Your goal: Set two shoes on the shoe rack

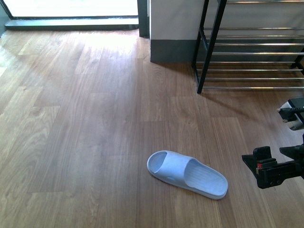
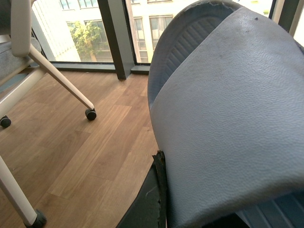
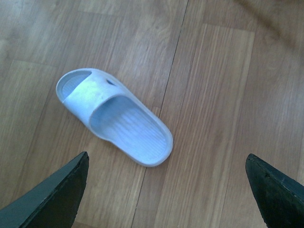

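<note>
While the chrome-barred black shoe rack (image 1: 247,52) at one o'clock shows no shoes, left gripper (image 2: 159,199) seemingly clamps one pale-blue rubber slide (image 2: 228,118); right gripper (image 3: 165,161), spread wide, overhangs the second slide (image 1: 186,174).

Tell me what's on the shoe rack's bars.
No shoes on the bars in view: the shoe rack shows bare chrome tiers. Its right end and top are out of frame. One pale blue slide lies on the floor; the second slide fills the left wrist view.

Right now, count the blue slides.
2. One slide lies on the floor near the open right tool; the second slide fills the left wrist view, seemingly gripped. Others may be hidden.
</note>
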`<move>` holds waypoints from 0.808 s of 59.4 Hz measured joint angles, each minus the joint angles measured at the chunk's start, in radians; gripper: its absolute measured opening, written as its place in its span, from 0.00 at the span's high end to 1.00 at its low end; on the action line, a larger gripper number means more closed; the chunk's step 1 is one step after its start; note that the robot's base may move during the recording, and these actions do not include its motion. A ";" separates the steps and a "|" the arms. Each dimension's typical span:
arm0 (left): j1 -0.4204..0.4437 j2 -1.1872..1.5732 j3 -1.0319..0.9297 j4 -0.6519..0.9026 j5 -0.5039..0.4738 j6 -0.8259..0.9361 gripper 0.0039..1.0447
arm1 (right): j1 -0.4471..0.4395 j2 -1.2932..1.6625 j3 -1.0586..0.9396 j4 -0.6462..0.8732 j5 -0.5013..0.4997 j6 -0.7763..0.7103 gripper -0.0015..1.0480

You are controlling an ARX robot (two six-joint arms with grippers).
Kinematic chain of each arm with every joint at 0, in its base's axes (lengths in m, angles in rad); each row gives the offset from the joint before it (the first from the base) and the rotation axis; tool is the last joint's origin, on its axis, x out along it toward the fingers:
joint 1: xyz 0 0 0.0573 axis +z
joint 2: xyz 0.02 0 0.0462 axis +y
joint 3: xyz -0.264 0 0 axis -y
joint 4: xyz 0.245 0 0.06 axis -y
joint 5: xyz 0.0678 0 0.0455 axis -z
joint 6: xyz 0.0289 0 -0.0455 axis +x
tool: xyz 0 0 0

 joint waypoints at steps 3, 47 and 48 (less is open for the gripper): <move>0.000 0.000 0.000 0.000 0.000 0.000 0.98 | 0.000 0.000 -0.002 0.018 0.011 0.000 0.09; 0.000 0.000 0.000 0.000 0.000 0.000 0.98 | 0.027 0.236 0.079 0.377 0.138 0.007 0.09; 0.000 0.000 0.000 0.000 0.000 0.000 0.98 | 0.035 0.251 0.098 0.370 0.139 0.007 0.09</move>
